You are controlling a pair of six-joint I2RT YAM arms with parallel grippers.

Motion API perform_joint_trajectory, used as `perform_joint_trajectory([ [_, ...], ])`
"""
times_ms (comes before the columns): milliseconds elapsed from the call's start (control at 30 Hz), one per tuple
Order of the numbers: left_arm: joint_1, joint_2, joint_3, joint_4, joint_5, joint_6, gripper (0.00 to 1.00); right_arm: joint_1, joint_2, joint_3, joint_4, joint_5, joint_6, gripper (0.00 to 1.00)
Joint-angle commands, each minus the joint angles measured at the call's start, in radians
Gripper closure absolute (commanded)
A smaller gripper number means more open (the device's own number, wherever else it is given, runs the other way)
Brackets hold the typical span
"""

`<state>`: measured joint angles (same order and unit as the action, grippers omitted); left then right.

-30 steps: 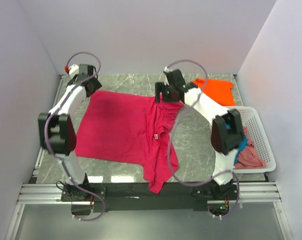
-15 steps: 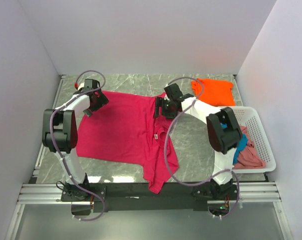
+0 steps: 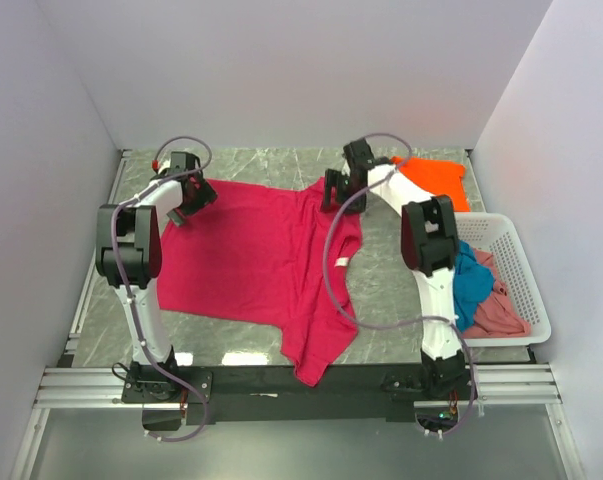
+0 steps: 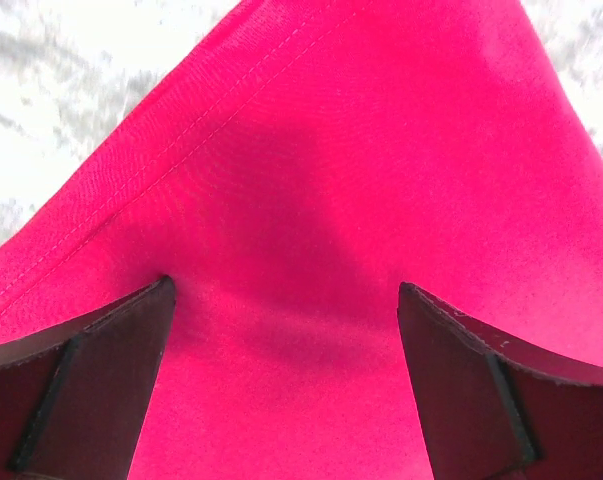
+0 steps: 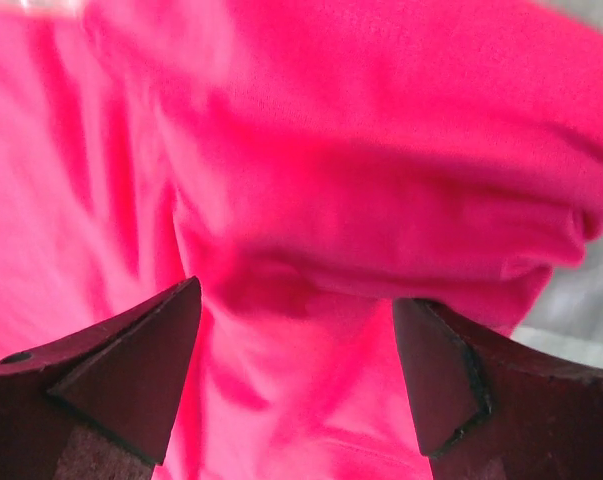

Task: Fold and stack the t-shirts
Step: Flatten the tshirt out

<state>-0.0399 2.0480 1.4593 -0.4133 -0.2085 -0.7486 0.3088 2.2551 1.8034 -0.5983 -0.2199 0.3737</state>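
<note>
Compared with half a second earlier, right gripper point(image 3: 335, 190) had shifted up-frame along the crimson t-shirt point(image 3: 251, 255), while left gripper point(image 3: 189, 197) had hardly moved. Both stood with jaws spread wide over its upper corners, gripping nothing. That shirt lay spread across frame centre on the table point(image 3: 386, 275). An orange t-shirt point(image 3: 436, 180) lay at upper right, and a teal t-shirt point(image 3: 471, 285) and pink t-shirt point(image 3: 496, 313) filled the white basket point(image 3: 529, 272) at right.

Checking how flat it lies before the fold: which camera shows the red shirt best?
The top external view: the red shirt lies flat at left but bunched at right. The left wrist view shows only a stitched edge; the right wrist view only bunched, blurry folds.
</note>
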Motion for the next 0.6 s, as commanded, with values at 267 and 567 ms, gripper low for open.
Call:
perform_joint_trajectory([
  [267,0.021,0.126,0.150,-0.064,0.024,0.017,0.01,-0.125,0.316,0.561,-0.168,-0.059,-0.151,0.16],
  [567,0.021,0.199,0.309,-0.076,0.080,0.031,0.01,-0.178,0.291,0.610,0.103,-0.164,-0.122,0.14],
])
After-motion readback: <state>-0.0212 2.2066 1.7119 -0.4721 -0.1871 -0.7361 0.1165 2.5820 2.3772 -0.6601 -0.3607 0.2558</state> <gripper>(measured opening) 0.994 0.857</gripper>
